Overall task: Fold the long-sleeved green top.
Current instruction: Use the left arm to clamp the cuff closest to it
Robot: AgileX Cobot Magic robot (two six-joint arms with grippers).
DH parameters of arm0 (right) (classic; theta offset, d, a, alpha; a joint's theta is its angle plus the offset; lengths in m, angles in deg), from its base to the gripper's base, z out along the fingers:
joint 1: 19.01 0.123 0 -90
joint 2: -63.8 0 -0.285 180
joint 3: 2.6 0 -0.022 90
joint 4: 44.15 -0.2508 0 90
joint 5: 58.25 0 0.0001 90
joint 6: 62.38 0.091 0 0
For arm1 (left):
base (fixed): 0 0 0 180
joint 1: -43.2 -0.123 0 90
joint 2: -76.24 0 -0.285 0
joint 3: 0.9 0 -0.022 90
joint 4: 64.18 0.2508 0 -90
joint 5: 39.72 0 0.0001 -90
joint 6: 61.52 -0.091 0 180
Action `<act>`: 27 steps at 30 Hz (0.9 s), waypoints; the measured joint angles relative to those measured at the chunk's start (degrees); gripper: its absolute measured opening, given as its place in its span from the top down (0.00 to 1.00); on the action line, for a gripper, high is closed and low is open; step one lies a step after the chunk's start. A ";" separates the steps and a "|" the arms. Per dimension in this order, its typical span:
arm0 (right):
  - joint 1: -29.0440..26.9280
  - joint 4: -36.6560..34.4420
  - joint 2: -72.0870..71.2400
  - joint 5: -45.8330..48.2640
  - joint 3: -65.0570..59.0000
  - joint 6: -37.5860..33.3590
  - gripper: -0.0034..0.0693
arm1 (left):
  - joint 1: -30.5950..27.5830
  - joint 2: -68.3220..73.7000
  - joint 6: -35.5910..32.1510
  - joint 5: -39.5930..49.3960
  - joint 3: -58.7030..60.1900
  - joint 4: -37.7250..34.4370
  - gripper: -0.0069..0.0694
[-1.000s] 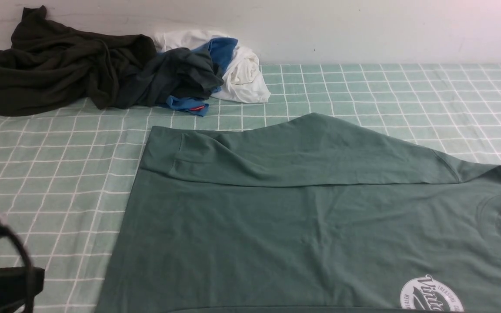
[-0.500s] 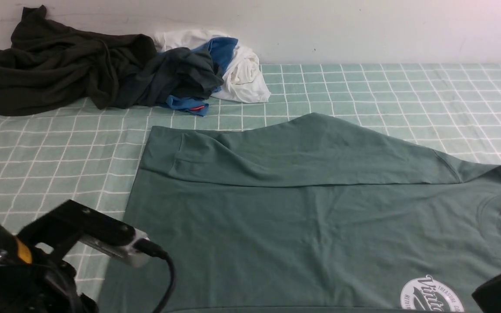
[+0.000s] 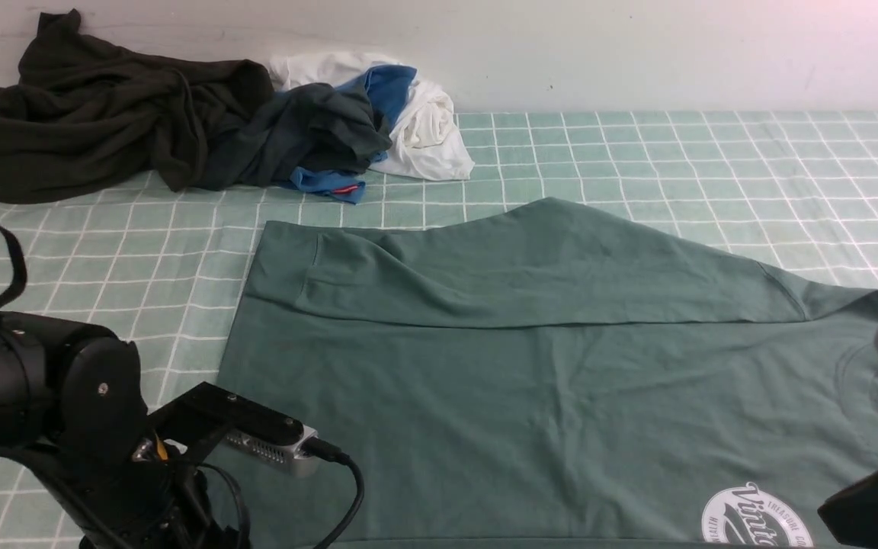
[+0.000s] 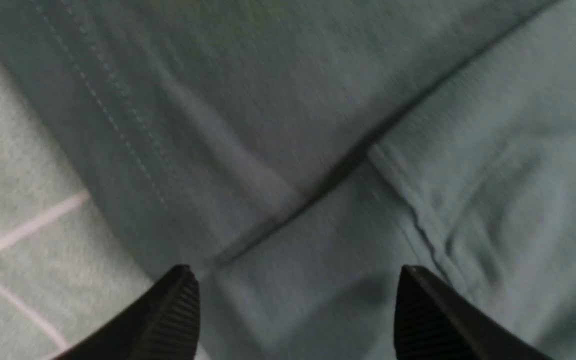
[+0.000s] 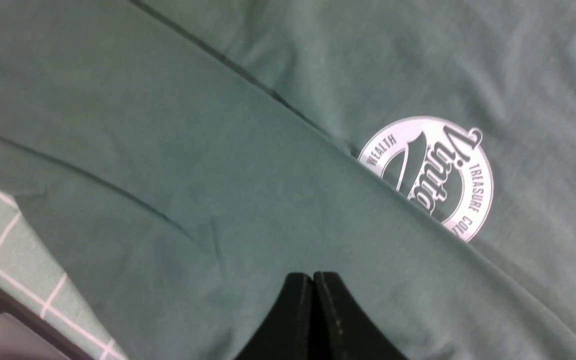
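The green long-sleeved top (image 3: 546, 396) lies spread flat on the checked cloth, its far sleeve (image 3: 530, 267) folded across the body and its white logo (image 3: 755, 518) at the near right. My left arm (image 3: 65, 396) hangs over the top's near left corner. In the left wrist view my left gripper (image 4: 295, 285) stands open just above the fabric (image 4: 318, 100) by the stitched hem, with nothing held. My right arm (image 3: 877, 503) is at the near right edge. My right gripper (image 5: 313, 280) is shut and empty above a folded sleeve that partly covers the logo (image 5: 428, 175).
A very dark olive-black garment (image 3: 88, 114) is heaped at the back left against the wall. Next to it lie a dark grey-and-blue garment (image 3: 309, 137) and a white one (image 3: 427, 130). The checked green cloth (image 3: 713, 168) covers the table.
My left arm has come forward into the front view over the top's near left corner, and its jaws have opened. My right arm has entered at the right edge.
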 joint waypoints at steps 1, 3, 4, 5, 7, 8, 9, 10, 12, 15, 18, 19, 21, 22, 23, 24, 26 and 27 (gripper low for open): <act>0.00 0.13 0.00 -0.49 0.00 0.00 0.97 | 0.00 1.03 0.00 -0.41 0.00 0.00 0.28; 0.00 0.13 0.00 -0.71 0.00 0.00 0.97 | 0.00 2.50 0.00 -0.61 0.00 0.00 0.28; 0.00 0.13 0.00 -0.75 0.00 0.00 0.97 | 0.00 3.05 0.00 -0.66 0.00 0.00 0.28; 0.00 0.13 0.00 -0.88 0.00 0.00 0.97 | 0.05 3.27 0.00 -0.66 -0.11 0.07 0.30; 0.00 0.13 0.00 -1.09 -0.05 0.00 0.97 | 0.12 3.29 0.00 -0.66 -0.11 0.07 0.34; 0.00 0.13 0.00 -1.26 -0.05 0.00 0.97 | 0.17 3.29 0.00 -0.82 -0.11 0.24 0.40; 0.00 0.13 0.00 -1.31 -0.05 0.00 0.97 | 0.17 3.29 0.00 -0.84 -0.11 0.24 0.43; 0.00 0.13 0.00 -1.31 -0.05 0.00 0.97 | 0.17 3.29 0.00 -0.84 -0.11 0.18 0.47; 0.00 0.13 0.00 -1.49 -0.05 0.00 0.97 | 0.18 3.29 0.00 -0.84 -0.11 -0.19 0.57; 0.00 0.13 0.00 -1.48 -0.05 0.00 0.97 | 0.18 3.34 0.00 -0.84 -0.11 -1.01 0.69; 0.00 0.13 0.00 -1.50 -0.05 0.00 0.97 | 0.18 3.34 -0.05 -0.84 -0.11 -1.42 0.82; 0.00 0.13 0.00 -1.50 -0.05 0.00 0.97 | 0.18 3.34 -0.11 -0.77 -0.17 -1.48 0.85; 0.00 0.13 0.00 -1.50 -0.05 0.00 0.97 | 0.18 3.34 -0.24 -0.15 -0.68 -1.48 0.87; 0.00 0.13 0.00 -1.50 -0.05 0.00 0.97 | 0.18 3.25 -0.31 0.07 -1.02 -1.42 0.87; 0.00 0.13 0.00 -1.55 -0.05 0.00 0.97 | 0.18 3.05 -0.38 0.63 -1.81 -1.15 0.87; 0.00 0.13 0.00 -1.55 -0.05 0.00 0.97 | 0.18 2.92 -0.38 0.92 -1.97 -1.09 0.87; 0.00 0.13 0.00 -1.69 -0.05 0.00 0.97 | 0.23 2.00 -0.38 2.17 -3.90 -0.34 0.87; 0.00 0.13 0.00 -1.81 -0.05 0.00 0.97 | 0.23 1.39 -0.38 2.82 -5.34 0.08 0.87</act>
